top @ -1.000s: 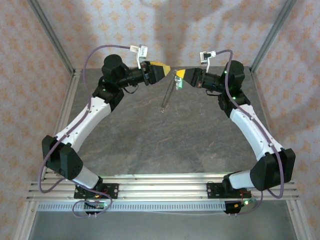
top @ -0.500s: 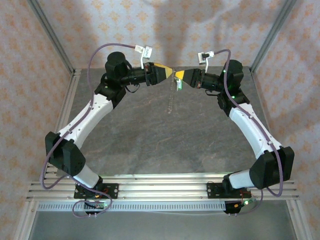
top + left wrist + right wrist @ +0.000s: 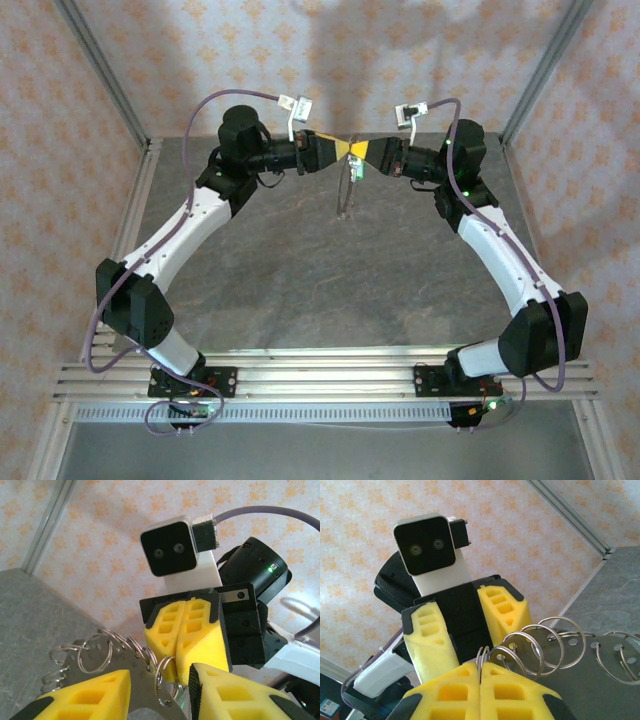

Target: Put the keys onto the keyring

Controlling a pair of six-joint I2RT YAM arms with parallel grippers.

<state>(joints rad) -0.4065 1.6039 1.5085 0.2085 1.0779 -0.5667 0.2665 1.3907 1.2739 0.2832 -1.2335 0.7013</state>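
Grippers meet tip to tip above the middle of the table's (image 3: pixel 300 290) far edge.
The right gripper (image 3: pixel 481 666) is clamped on one wire loop of the keyring (image 3: pixel 530 640), which hangs from it, off the table. We see the left gripper (image 3: pixel 159 675) with its jaws apart, straddling the right tips and loops. The green key (image 3: pixel 356 172) sits just under the right tips; we cannot tell whether it is threaded.

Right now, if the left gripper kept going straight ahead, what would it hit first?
Likely the keyring, whose loops sit between the open fingers of the left gripper; just behind is the right gripper, shut on it.
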